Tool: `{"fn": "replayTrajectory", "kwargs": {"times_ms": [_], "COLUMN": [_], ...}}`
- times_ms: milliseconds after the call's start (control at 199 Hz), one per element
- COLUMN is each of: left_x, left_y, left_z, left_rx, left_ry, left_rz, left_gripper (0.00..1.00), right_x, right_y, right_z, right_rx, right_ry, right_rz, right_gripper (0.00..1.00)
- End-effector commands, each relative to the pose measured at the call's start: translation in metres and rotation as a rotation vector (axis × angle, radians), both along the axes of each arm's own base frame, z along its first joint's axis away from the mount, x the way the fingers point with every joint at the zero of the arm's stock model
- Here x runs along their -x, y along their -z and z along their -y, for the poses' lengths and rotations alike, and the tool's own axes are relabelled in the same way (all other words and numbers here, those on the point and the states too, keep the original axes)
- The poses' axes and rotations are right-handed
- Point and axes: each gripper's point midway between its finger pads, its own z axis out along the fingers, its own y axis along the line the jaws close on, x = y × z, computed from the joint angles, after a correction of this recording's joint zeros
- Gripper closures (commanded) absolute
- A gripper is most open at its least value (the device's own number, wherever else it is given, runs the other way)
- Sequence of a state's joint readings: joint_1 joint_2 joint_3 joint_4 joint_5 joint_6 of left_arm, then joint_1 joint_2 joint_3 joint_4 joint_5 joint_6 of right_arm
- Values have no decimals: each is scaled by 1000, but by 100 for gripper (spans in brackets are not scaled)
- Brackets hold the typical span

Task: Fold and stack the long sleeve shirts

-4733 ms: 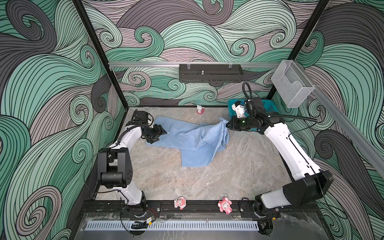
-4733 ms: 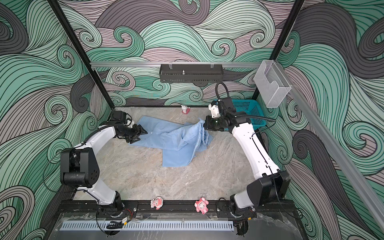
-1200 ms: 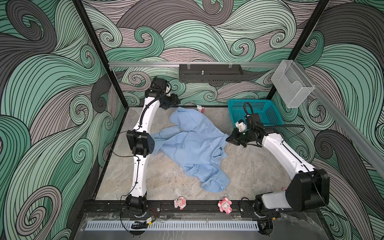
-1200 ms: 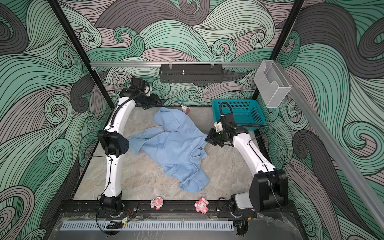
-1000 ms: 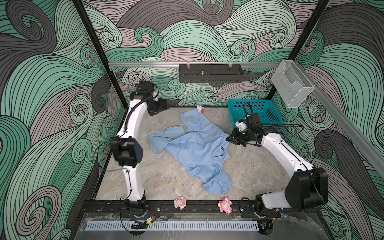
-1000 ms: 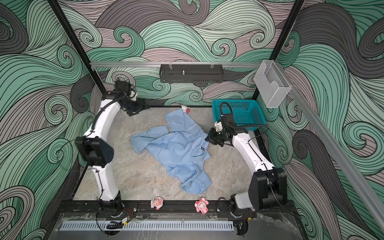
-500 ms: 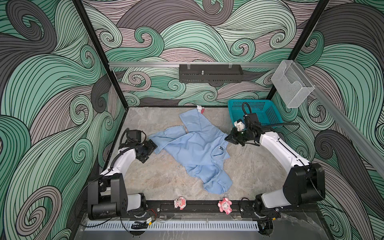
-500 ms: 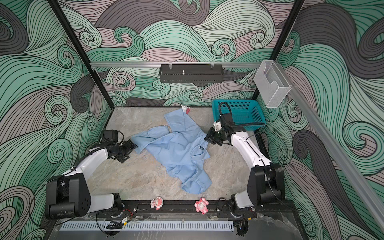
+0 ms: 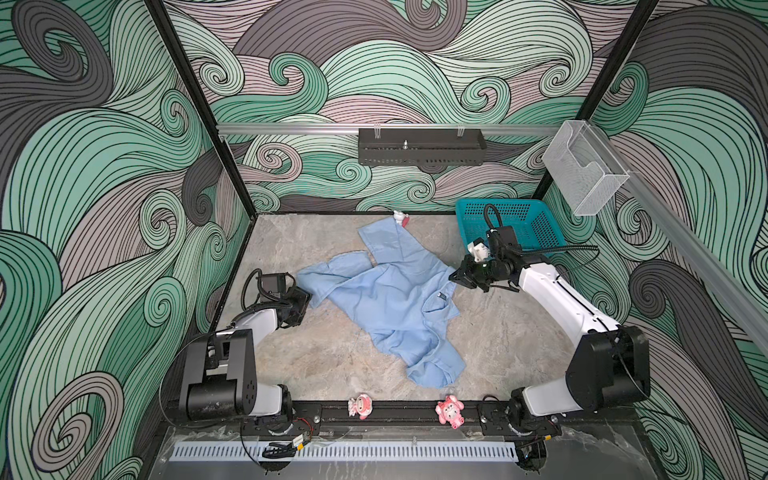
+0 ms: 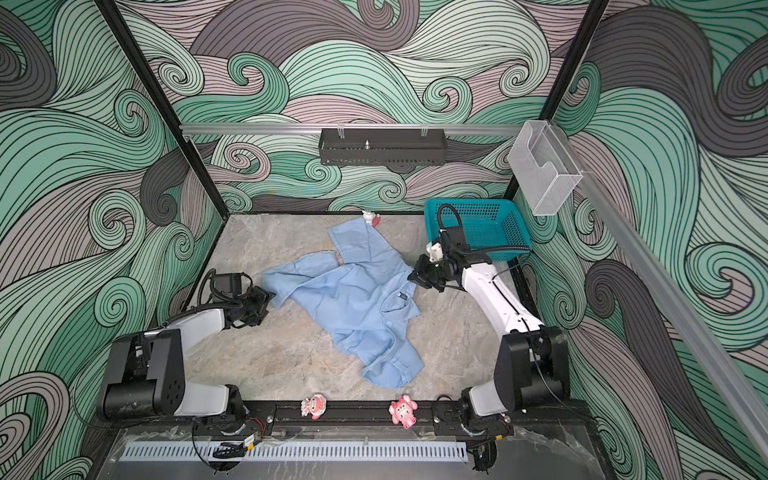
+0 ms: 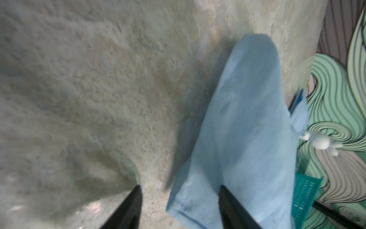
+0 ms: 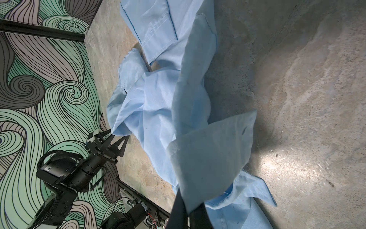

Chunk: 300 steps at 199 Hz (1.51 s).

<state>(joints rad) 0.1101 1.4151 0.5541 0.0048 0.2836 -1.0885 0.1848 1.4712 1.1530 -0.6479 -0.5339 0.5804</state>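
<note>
One light blue thin-fabric long sleeve shirt (image 9: pixel 395 307) lies spread but rumpled across the middle of the grey stone-patterned counter (image 9: pixel 324 357), running from the far wall toward the near right. Nothing is folded yet and there is no stack. This looks like the flattening stage, with every fold and the stacking to come.

The right claw (image 9: pixel 454 277) is clamped on the shirt's right edge near the collar. The right wrist view shows a flap of cloth pinched between its fingers (image 12: pixel 177 212).

The left claw (image 9: pixel 307 297) sits low at the bottom hem of the shirt's body, jaws apart. In the left wrist view one black finger (image 11: pixel 229 206) overlaps the shirt's hem and the other is over bare counter, so it seems poised to pinch rather than gripping. That view is blurred, and I cannot tell whether it touches the fabric.

The near end of the shirt is bunched under itself, and no buttons are visible. A teal perforated plastic basket (image 9: pixel 540 226) stands far right, partly behind the right arm. No other shirt is in sight.
</note>
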Motion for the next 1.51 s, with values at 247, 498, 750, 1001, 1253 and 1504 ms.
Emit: {"fn": "replayTrajectory", "kwargs": {"times_ms": [247,498,750,1001,1253,1504], "left_x": [-37,-34,-6,20,1,-74], "left_y": [-1,-104,-272,-381,-454,-344], "left_z": [7,-20,-65,-101,-104,-65], "left_rx": [126,70,-140,-242,-227,-210], "left_ry": [-54,-43,-104,-185,-118,87], "left_rz": [157,312,563,668,801,530], "left_gripper": [100,100,100,100,100,100], "right_x": [3,16,39,57,58,11], "right_y": [5,-23,-81,-168,-217,-116], "right_z": [1,3,-18,-53,-45,-25], "right_rx": [6,32,55,-58,-105,36], "right_ry": [-8,-10,-70,-125,-56,14], "right_rz": [-17,13,119,305,421,237], "right_gripper": [100,100,100,100,100,100]}}
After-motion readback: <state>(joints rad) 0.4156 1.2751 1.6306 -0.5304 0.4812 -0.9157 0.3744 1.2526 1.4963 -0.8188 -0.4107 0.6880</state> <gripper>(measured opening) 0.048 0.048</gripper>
